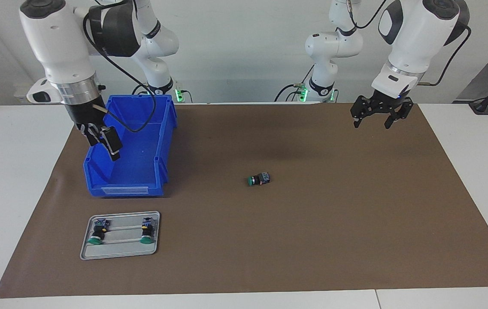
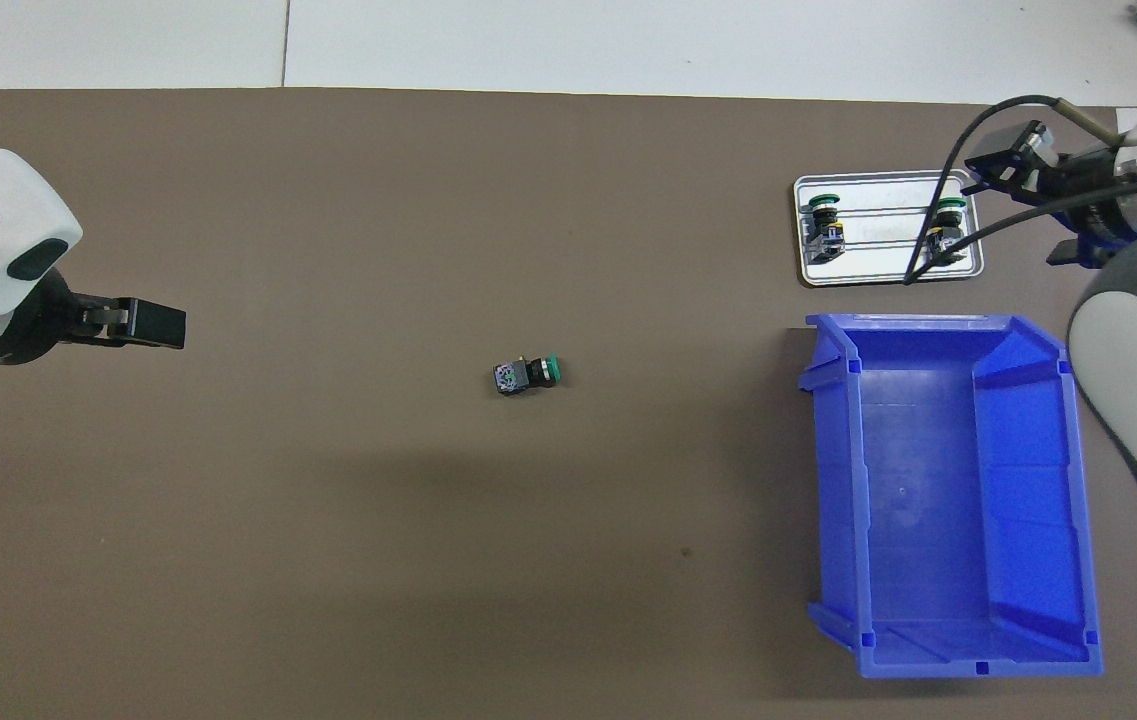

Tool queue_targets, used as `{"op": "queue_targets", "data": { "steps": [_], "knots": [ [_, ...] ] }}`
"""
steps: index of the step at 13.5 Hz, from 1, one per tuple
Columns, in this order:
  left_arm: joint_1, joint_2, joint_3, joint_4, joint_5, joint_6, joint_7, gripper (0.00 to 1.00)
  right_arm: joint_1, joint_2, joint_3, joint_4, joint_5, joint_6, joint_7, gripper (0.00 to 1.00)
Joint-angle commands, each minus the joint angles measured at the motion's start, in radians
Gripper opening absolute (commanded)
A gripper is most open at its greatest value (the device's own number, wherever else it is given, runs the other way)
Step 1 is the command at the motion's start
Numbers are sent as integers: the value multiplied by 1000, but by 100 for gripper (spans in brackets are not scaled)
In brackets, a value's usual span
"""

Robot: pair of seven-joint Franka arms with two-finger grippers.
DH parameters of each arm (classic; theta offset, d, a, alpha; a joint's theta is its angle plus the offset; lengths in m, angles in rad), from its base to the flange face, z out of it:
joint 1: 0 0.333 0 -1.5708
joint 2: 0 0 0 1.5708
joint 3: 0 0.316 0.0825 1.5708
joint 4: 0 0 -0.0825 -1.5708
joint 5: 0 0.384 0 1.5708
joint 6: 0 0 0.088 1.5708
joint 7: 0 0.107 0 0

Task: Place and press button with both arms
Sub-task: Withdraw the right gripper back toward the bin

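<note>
green cap, black body, grey-blue end on the button [image 1: 258, 179] lying on the plain brown mat [image 1: 312, 240]. bright blue bin [image 1: 130, 150], all one colour. silver-grey tray [image 1: 120, 253], two more green-capped black buttons on it. white arms, black grippers, white table [image 1: 7, 180] around the mat.
</note>
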Motion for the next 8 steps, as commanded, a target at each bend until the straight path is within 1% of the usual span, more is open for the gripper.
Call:
{"op": "queue_targets", "data": {
  "steps": [1,2,3,4,6,8],
  "knots": [
    [-40,-33,-5,-40,-8,11,0,100,-49,-23,8,48,39,-105,-180,100],
    [-69,-35,-5,-42,-8,15,1,100,-63,-23,7,87,39,-168,-250,100],
    [-98,-35,-5,-42,-8,29,1,100,-70,-21,5,96,38,-194,-350,100],
    [-126,-35,-6,-42,-10,35,4,100,-72,-33,5,66,38,-193,-413,100],
    [-178,-35,-6,-54,-10,108,6,100,-66,-47,5,40,36,-196,-423,100],
    [-227,-36,-9,-97,-22,225,19,100,-60,-59,5,15,21,-184,-435,100]
  ]
}}
